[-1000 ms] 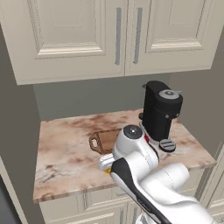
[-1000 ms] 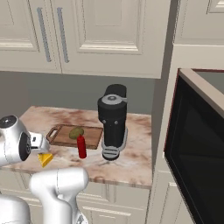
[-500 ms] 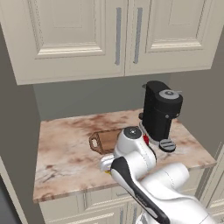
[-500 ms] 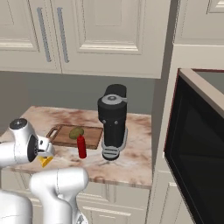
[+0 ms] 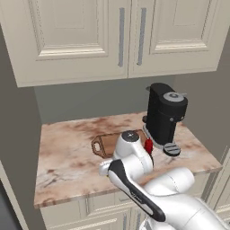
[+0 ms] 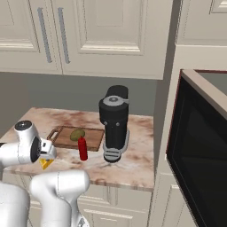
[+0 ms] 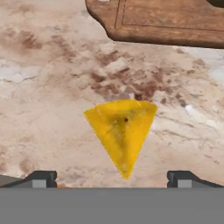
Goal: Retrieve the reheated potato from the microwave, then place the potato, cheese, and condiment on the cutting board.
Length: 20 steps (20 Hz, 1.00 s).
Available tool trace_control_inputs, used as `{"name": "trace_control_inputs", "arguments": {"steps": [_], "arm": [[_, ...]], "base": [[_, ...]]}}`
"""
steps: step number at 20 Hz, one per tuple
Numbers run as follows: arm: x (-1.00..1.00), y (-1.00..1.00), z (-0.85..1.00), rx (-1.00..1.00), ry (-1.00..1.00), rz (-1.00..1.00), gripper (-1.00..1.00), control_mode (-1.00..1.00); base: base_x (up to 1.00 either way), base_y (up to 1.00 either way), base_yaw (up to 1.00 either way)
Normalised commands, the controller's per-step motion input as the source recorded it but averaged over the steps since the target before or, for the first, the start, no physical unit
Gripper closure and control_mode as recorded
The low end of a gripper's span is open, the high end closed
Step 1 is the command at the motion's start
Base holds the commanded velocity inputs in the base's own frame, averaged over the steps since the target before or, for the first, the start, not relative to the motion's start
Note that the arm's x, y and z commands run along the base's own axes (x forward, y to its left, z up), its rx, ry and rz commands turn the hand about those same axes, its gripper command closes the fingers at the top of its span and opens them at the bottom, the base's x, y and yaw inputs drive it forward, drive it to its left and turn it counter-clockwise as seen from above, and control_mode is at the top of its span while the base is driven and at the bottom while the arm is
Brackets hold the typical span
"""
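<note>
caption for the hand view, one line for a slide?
Open gripper hovers over the cheese on the counter, cutting board just beyond.

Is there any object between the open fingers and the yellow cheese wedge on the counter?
Nothing visible is. The yellow triangular cheese wedge lies on bare marble counter, between the fingers, apart from the brown wooden cutting board.

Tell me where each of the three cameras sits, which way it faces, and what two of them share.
Left base view: behind the arm's left, looking forward and down at the counter and coffee machine; the white arm rises lower right.
Right base view: behind its right, same counter, microwave at right; arm lower left.
Hand view: on the hand, facing down at the cheese between the open gripper tips.
Both base views share the cutting board and condiment.
</note>
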Motion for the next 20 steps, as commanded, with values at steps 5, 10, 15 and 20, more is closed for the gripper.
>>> {"name": "trace_control_inputs", "arguments": {"steps": [5,10,15,20], "arm": [[0.19,0.00,-0.26,0.00,0.03,0.00,-1.00,-1.00],[0.20,0.00,-0.29,0.00,0.02,0.00,-1.00,-1.00],[0.05,-0.02,-0.19,0.00,0.00,0.00,-1.00,-1.00],[0.00,-0.14,-0.11,0.00,0.00,-0.02,-1.00,-1.00]], "base": [[0.00,0.00,0.00],[0.00,0.00,0.00],[0.00,0.00,0.00],[0.00,0.00,0.00]]}}
